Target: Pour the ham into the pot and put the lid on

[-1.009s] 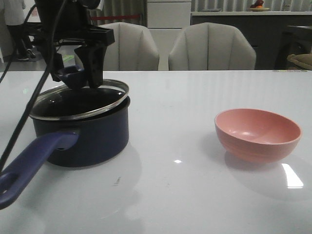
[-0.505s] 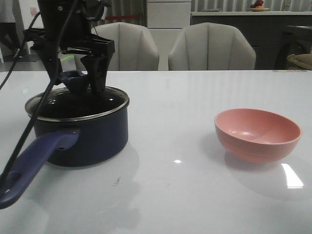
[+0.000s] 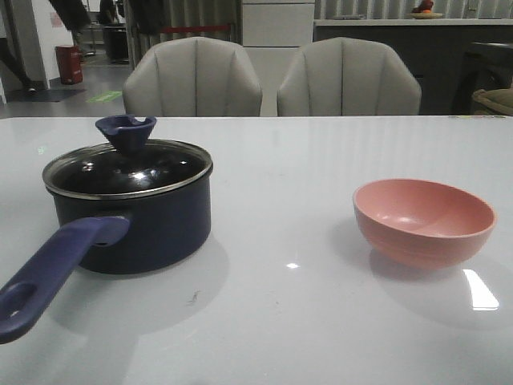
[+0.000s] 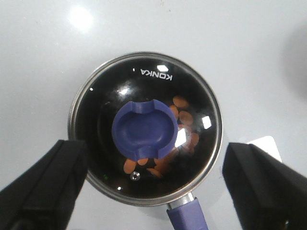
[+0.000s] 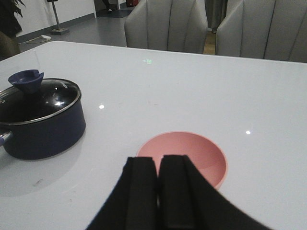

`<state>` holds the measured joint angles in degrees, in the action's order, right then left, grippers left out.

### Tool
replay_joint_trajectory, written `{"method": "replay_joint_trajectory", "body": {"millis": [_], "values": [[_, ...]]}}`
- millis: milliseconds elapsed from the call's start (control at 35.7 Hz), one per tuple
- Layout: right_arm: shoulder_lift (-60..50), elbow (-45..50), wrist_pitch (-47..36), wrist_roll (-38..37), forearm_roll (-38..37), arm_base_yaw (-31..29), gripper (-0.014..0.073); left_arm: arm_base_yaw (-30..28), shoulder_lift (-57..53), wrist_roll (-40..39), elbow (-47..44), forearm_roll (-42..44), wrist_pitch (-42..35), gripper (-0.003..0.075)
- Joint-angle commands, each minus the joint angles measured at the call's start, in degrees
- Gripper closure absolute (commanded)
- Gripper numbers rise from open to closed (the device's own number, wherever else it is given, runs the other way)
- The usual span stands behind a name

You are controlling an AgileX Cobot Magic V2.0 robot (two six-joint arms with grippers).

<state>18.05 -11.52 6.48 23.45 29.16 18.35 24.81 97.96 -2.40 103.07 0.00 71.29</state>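
Left wrist: lid (image 4: 146,129) between gripper (image 4: 153,184) fingers

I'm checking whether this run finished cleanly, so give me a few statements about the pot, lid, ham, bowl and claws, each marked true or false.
1. The lid sits flat on the pot. True.
2. The ham lies in the pink bowl. False: the bowl is empty; the ham shows through the glass lid, inside the pot.
3. The left claw grips the lid's knob. False: it is open, above the knob, touching nothing.
4. The right claw is shut and holds nothing. True.
5. The pot's handle points toward the chairs. False: it points toward the camera.
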Motion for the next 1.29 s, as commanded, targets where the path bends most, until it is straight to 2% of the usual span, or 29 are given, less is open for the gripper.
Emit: {"method": "replay_joint_trajectory", "body": {"millis": [0, 393, 785, 869, 953, 1037, 1065, 1121, 1262], "values": [[0.36, -1.62, -4.04, 0.66, 0.21, 0.0, 0.0434, 0.22, -8.53, 0.3, -1.54, 0.0, -3.43, 0.0136], [0.36, -1.62, -4.04, 0.66, 0.21, 0.0, 0.0434, 0.22, -38.12, 0.3, -32.81, 0.0, -18.21, 0.0137], [0.36, -1.62, -4.04, 0.66, 0.21, 0.0, 0.0434, 0.22, -76.7, 0.3, -66.31, -1.08, -38.13, 0.0143], [0.36, -1.62, -4.04, 0.66, 0.21, 0.0, 0.0434, 0.22, -85.04, 0.3, -73.65, -2.45, -43.42, 0.0234], [0.36, -1.62, -4.04, 0.66, 0.21, 0.0, 0.0434, 0.22, -91.76, 0.3, -79.4, -2.57, -46.63, 0.039], [0.36, -1.62, -4.04, 0.66, 0.21, 0.0, 0.0434, 0.22, -96.28, 0.3, -83.82, -2.54, -51.27, 0.0583], [0.36, -1.62, -4.04, 0.66, 0.21, 0.0, 0.0434, 0.22, -97.07, 0.3, -84.94, -2.54, -53.08, 0.0619], [0.36, -1.62, -4.04, 0.66, 0.21, 0.0, 0.0434, 0.22, -97.72, 0.3, -86.39, -2.78, -54.98, 0.0595], [0.36, -1.62, -4.04, 0.66, 0.21, 0.0, 0.0434, 0.22, -97.83, 0.3, -88.16, -2.78, -54.43, 0.0607]]}}
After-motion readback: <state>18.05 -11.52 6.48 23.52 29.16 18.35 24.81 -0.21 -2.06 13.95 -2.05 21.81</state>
